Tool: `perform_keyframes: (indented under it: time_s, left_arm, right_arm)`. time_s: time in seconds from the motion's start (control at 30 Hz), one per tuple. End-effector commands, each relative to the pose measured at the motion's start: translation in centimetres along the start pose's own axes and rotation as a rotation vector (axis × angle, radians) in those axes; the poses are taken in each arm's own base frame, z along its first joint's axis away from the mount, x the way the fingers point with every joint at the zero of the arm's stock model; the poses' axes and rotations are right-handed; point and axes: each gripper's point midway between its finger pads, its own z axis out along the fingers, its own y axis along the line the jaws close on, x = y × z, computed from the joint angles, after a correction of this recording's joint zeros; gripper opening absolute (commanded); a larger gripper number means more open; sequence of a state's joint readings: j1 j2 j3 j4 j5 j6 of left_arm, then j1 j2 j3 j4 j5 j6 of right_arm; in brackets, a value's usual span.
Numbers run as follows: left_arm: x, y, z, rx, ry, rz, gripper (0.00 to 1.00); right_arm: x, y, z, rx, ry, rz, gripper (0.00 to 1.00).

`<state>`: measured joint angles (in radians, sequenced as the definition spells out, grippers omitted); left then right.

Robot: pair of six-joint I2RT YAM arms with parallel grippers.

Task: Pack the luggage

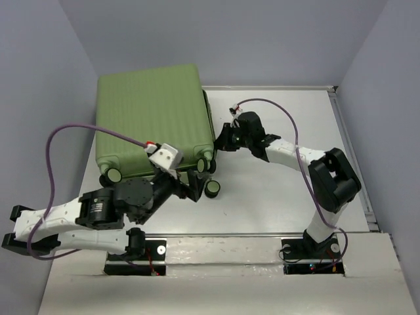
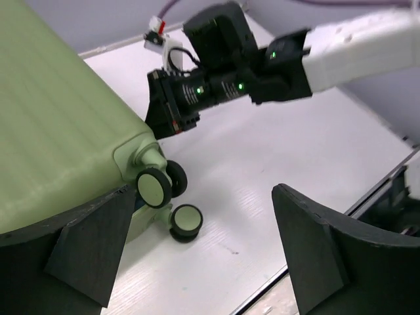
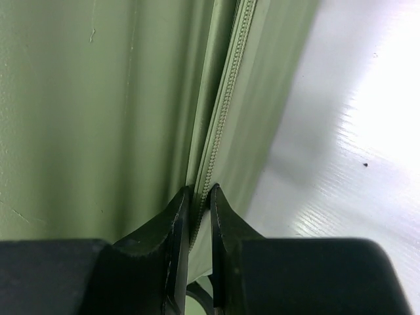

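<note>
The luggage is a light green ribbed suitcase lying closed on the white table, black wheels toward me. It also shows in the left wrist view and the right wrist view. My right gripper is at the suitcase's right side and is pinched on its zipper line, which passes between the fingertips of the gripper. My left gripper is open and empty, well above the table beside the near right wheels. The lining is hidden.
Grey walls close in at the back and both sides. A raised rim runs along the table's right edge. Purple cables loop off both wrists. The right arm crosses above the table to the suitcase.
</note>
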<state>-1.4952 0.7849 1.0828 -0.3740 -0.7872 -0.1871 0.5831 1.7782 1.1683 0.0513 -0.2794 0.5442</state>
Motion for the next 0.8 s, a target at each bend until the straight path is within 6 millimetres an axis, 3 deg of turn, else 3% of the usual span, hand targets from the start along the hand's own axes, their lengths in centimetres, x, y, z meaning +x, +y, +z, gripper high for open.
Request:
perform_keyframes:
  time_s: [0.0,0.1,0.17,0.2,0.3,0.33,0.37,0.4,0.43,0.47,0.5,0.53,0.6,0.63,0.67,0.7,0.73,0.77]
  left_arm:
    - [-6.5,3.0,-2.5,-0.044,-0.192,-0.237,0.99]
    - [-8.2,6.5,-3.6,-0.173,-0.255,-0.288,0.99]
    - [-9.0,7.4,-3.6,-0.224,-0.269,-0.298,0.99]
    - [-9.1,7.5,-3.4,-0.241,-0.269,-0.295,0.99]
    - [-9.0,7.1,-0.1,-0.275,-0.206,-0.212,0.99]
    - [-8.8,7.8,2.6,-0.294,-0.164,-0.182,0.99]
    - [-8.9,8.7,3.9,-0.314,-0.155,-0.186,0.99]
    - [-9.0,9.7,5.1,-0.335,-0.154,-0.192,0.99]
    - [-9.9,12.8,6.6,-0.410,-0.184,-0.209,0.99]
    - [-9.9,11.8,7.4,-0.357,-0.167,-0.208,0.99]
    - [-11.0,14.7,8.2,-0.376,-0.198,-0.250,0.99]
    - [-11.5,16.4,9.6,-0.380,-0.202,-0.271,0.99]
    - [-11.8,20.9,10.8,-0.357,-0.192,-0.352,0.99]
    - [-10.2,22.8,13.1,-0.345,-0.133,-0.383,0.99]
    - [-11.4,24.9,13.0,-0.349,-0.153,-0.411,0.99]
    - [-9.7,27.0,15.0,-0.376,-0.104,-0.435,0.99]
    - [-9.7,28.4,15.6,-0.391,-0.101,-0.440,0.99]
    - [-11.2,29.2,15.9,-0.396,-0.131,-0.436,0.99]
  right_arm:
    - [2.3,-5.4,-2.1,0.126,0.050,-0.018,0.07]
    - [1.7,-8.1,-4.3,0.171,0.020,0.022,0.07]
    - [0.5,-8.7,-6.1,0.176,-0.025,0.023,0.07]
    - [-0.5,-10.0,-7.2,0.203,-0.058,0.032,0.07]
    - [-1.7,-12.6,-10.2,0.262,-0.108,0.064,0.07]
    - [-1.7,-12.6,-11.0,0.257,-0.108,0.054,0.07]
    - [-1.9,-12.7,-11.5,0.265,-0.107,0.051,0.14]
    - [-1.9,-12.7,-11.8,0.274,-0.104,0.040,0.29]
    - [-2.1,-13.4,-12.6,0.319,-0.108,0.042,0.54]
    - [-2.1,-13.6,-13.1,0.342,-0.113,0.037,0.60]
    - [-3.0,-13.5,-14.4,0.361,-0.151,0.035,0.66]
    - [-3.5,-14.2,-15.5,0.389,-0.175,0.052,0.77]
    - [-4.7,-13.5,-17.5,0.388,-0.237,0.070,0.79]
    - [-5.0,-13.4,-18.2,0.403,-0.258,0.070,0.79]
    - [-5.6,-12.5,-19.6,0.409,-0.294,0.063,0.80]
    - [-6.0,-12.1,-20.5,0.419,-0.319,0.058,0.79]
    - [-6.3,-11.6,-21.4,0.426,-0.342,0.052,0.76]
    - [-6.3,-11.2,-22.4,0.434,-0.355,0.048,0.60]
